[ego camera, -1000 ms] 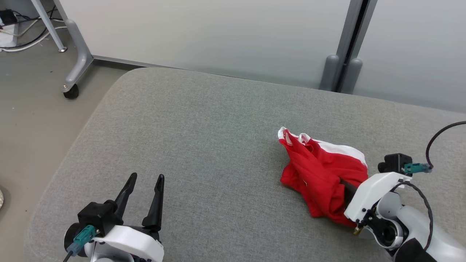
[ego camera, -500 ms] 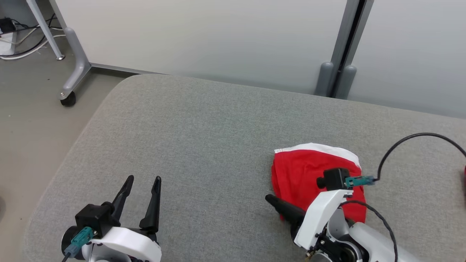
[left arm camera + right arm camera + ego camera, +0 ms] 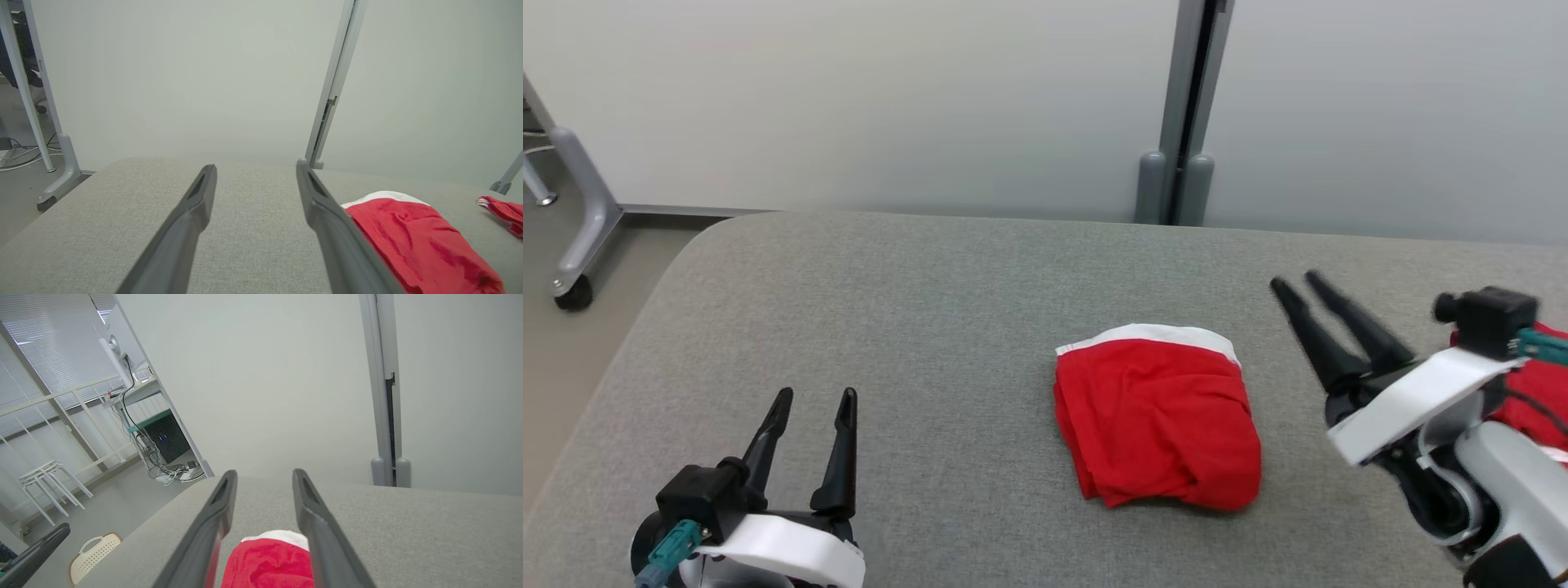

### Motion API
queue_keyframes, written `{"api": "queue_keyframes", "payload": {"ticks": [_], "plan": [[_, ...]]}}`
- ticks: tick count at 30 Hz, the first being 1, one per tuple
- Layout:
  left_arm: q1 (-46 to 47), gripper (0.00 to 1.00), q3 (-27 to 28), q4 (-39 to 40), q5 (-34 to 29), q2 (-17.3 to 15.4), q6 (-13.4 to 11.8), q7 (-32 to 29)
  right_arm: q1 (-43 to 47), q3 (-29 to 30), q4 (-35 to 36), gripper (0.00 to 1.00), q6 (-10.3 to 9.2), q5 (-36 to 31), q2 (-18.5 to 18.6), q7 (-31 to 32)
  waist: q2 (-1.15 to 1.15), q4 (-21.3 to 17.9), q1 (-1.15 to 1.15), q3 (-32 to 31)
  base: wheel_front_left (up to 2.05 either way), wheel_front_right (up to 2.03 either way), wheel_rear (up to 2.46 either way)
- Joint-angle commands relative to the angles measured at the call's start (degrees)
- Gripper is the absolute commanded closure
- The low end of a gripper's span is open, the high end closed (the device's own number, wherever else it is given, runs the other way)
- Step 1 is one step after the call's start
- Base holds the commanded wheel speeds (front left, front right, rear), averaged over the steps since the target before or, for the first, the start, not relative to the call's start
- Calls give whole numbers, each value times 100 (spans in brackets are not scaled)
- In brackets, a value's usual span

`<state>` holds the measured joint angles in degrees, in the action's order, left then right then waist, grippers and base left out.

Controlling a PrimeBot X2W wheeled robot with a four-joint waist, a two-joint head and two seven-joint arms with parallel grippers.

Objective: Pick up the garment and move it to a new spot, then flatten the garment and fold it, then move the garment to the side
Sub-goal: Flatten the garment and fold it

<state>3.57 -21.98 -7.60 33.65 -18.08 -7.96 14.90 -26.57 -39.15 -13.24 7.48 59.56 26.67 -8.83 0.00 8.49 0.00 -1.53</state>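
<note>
A folded red fabric garment with a white waistband (image 3: 1156,425) lies flat near the middle of the grey fabric-covered table (image 3: 890,310), its white band on the far side.

The left gripper (image 3: 815,396) sits at the near left of the table, well apart from the garment. Its 2 long dark fingers (image 3: 840,449) are spread wide and hold nothing.

The right gripper (image 3: 1296,282) hangs above the table to the right of the garment, clear of it. Its 2 fingers (image 3: 1307,331) point away and to the left, parted with a clear gap and empty. In the right wrist view the garment shows below, between them.

A second, crumpled red cloth (image 3: 1539,384) lies at the table's right edge, behind the right wrist. A pale partition wall with a grey post (image 3: 1180,106) stands beyond the table.
</note>
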Motion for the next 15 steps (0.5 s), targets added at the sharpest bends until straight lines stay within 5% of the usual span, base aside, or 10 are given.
{"api": "queue_keyframes", "payload": {"ticks": [1,10,15], "plan": [[-102,0,81,78,-54,-37,-45,27,88,314,77,0,3,-213,63,-264,0,-194,0,-37,0,0,0],[-340,0,628,535,-521,-141,-216,30,1033,1969,375,0,3,-1631,-93,-599,0,-537,0,-5,0,0,0],[-536,0,976,815,-1005,-4,-292,30,1808,3020,633,0,4,-2596,-671,-636,0,-598,0,28,0,0,0]]}}
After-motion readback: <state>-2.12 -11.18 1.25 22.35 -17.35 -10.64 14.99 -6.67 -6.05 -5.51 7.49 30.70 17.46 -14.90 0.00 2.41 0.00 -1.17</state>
